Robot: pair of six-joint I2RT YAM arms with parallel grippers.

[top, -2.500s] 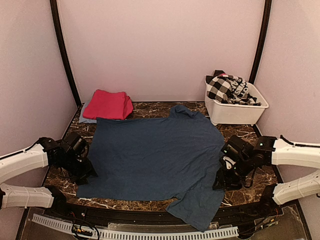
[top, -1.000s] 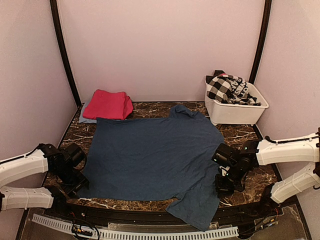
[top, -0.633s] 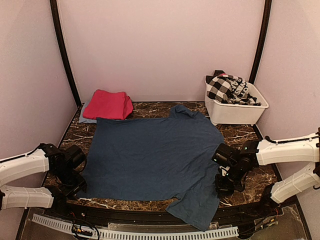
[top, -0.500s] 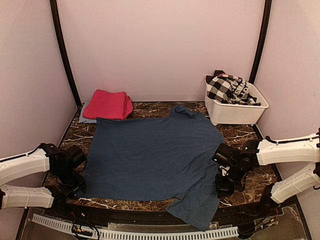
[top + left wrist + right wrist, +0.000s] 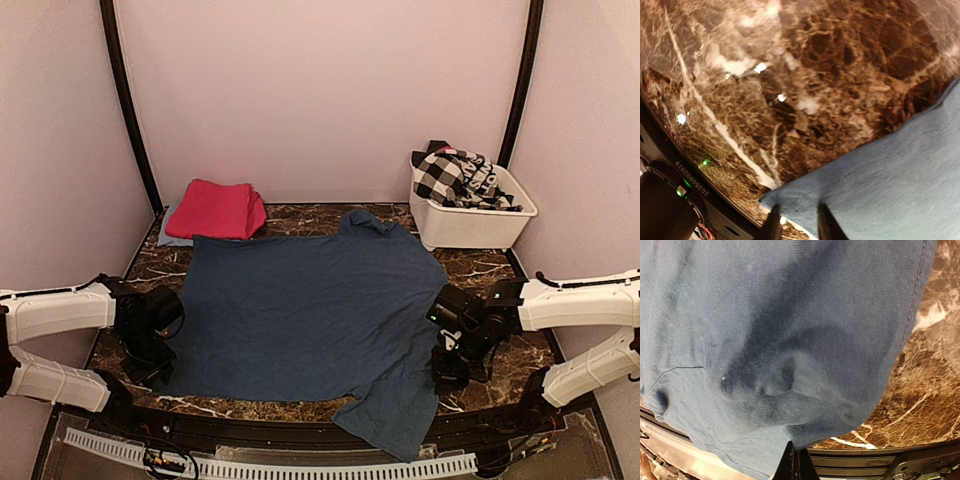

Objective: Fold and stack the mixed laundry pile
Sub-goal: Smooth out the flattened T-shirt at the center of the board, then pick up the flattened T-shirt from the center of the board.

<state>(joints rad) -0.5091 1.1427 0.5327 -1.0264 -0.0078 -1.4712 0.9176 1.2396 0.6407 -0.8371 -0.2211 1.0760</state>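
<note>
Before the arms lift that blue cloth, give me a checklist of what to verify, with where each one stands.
1. Left gripper at the near-left corner of the navy cloth: ok, it straddles the corner.
2. Left grip closed: not ok, a gap shows between its jaws.
3. Right gripper shut at the cloth's right hem: ok; whether cloth is pinched: cannot tell.
4. Cloth lying flat: not ok, its near-right part hangs over the table edge.
5. Stacking spot: ok, the pink cloth lies folded at back left.
6. Checked garment clear of the lift: ok, it sits in the white tub.
</note>
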